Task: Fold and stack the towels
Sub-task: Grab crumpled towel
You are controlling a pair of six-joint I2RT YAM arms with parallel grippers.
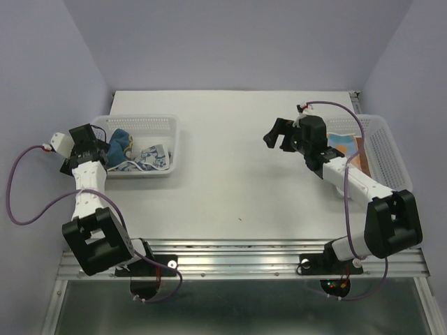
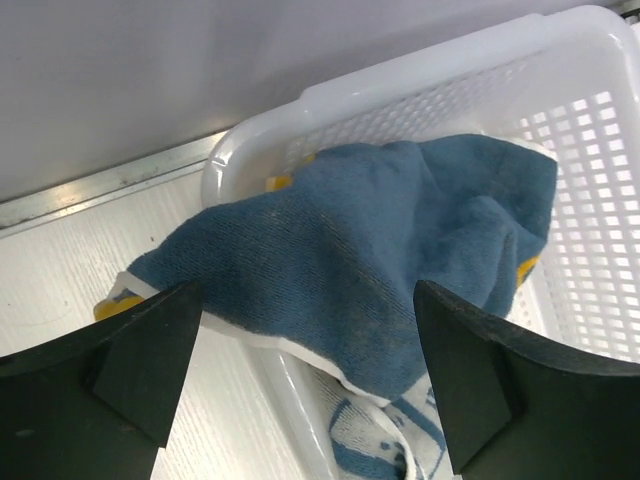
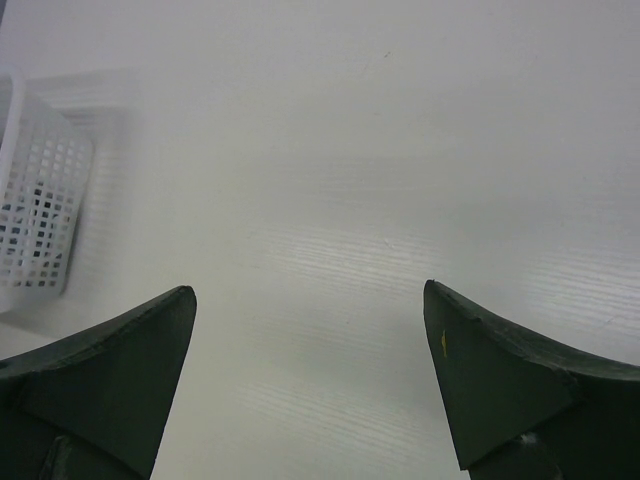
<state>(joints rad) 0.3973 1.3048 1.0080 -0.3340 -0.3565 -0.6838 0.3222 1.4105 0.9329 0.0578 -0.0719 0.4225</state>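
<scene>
A dark blue towel [image 2: 380, 250] lies crumpled in the left white basket [image 2: 590, 200], one corner draped over the basket's near rim onto the table. Under it shows a white towel with blue pattern [image 2: 390, 440]. My left gripper [image 2: 310, 310] is open, its fingers straddling the blue towel's hanging edge without closing on it. In the top view this left gripper [image 1: 105, 145] sits at the basket's left end by the blue towel [image 1: 120, 143]. My right gripper [image 1: 277, 135] hangs open over bare table, holding nothing. Folded peach-orange and brown towels [image 1: 346, 142] lie in the right basket [image 1: 380, 150].
The left basket [image 1: 164, 125] stands at the table's left; the right basket lies along the right wall. The right wrist view shows a basket corner [image 3: 40, 210] at far left and the table [image 3: 330, 150] below the open right gripper [image 3: 310, 300]. A metal rail [image 1: 237, 258] runs along the near edge.
</scene>
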